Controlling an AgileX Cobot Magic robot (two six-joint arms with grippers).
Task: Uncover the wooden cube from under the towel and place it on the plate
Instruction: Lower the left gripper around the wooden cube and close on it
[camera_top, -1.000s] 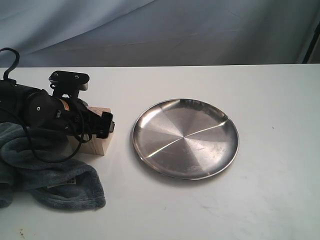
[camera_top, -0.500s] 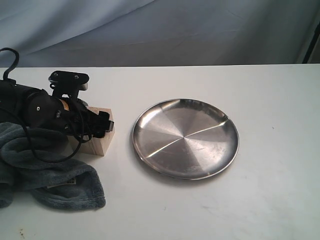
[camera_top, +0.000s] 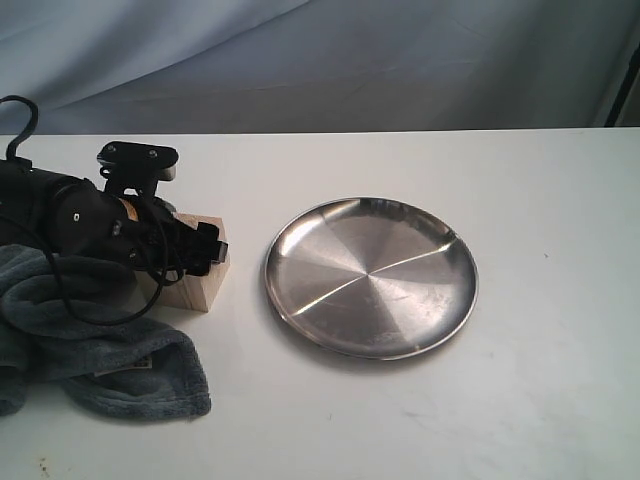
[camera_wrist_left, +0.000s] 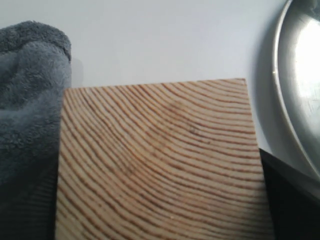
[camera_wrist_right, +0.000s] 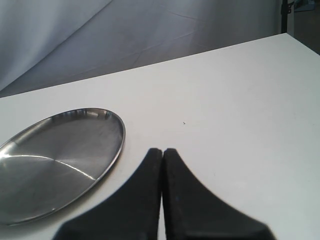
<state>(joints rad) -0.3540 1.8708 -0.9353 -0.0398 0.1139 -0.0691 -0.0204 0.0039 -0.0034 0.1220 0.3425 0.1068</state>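
Left wrist view: my left fingers (camera_wrist_left: 292, 210) show as dark slabs hard against two opposite sides of the cube (camera_wrist_left: 160, 165), with no gap on either side. They are closed on it at nearly their full spread. The cube's top face, with its curved grain, fills the space between them.

In the exterior view the same fingers (camera_top: 200, 250) clamp the cube (camera_top: 195, 288) from above, and its base sits on the surface (camera_top: 400, 420). The cube is fully uncovered.

Behind the fingers, back along the arm, the towel (camera_top: 100, 350) lies bunched in a heap. In the wrist view one fold (camera_wrist_left: 30, 90) comes right up beside the cube. Ahead of the fingers, near the cube but apart from it, lies the plate (camera_top: 371, 277); its rim (camera_wrist_left: 280, 100) shows just beyond the fingertip.

Right wrist view: my right fingers (camera_wrist_right: 190, 205) are pressed together, tip to tip, with nothing between them. They hang over bare surface. The plate (camera_wrist_right: 55, 165) lies ahead of them and off to one side, not touching.
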